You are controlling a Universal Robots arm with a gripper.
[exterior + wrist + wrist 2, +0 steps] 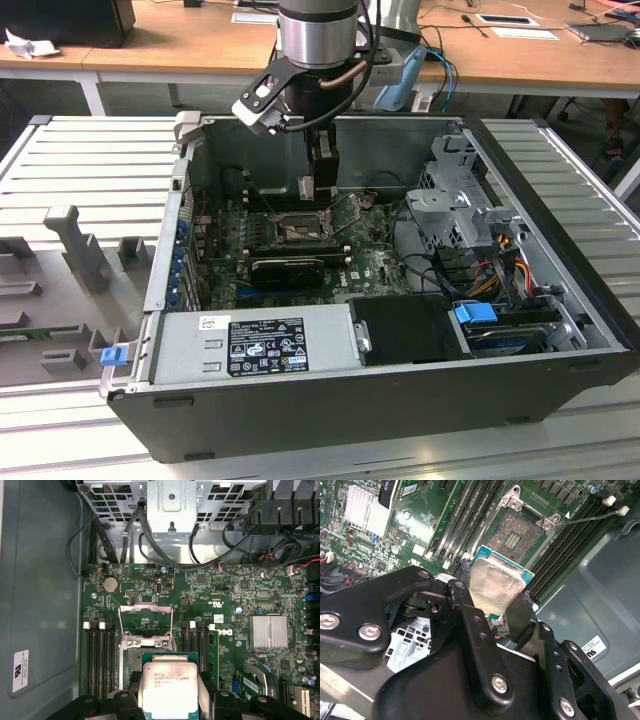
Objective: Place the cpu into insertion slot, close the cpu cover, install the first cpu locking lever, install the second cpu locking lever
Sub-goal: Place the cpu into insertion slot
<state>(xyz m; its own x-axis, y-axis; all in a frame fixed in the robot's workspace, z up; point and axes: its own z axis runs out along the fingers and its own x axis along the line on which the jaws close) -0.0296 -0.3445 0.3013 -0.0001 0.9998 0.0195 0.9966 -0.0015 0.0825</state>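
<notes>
Gripper [496, 611] clamped on cpu [495, 582], held above motherboard [225, 595] inside open computer case [400, 405]. Cpu hung near insertion slot [520, 534], not seated. Cpu cover [146, 614] stood flipped open.

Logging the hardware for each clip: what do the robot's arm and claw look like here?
The arm's wrist is a brushed silver cylinder above a black collar, with black cables looping beside it and a small white-edged camera module bolted on. The black jointed claw has chunky matte link plates fastened with silver screws and two narrow fingers.
</notes>
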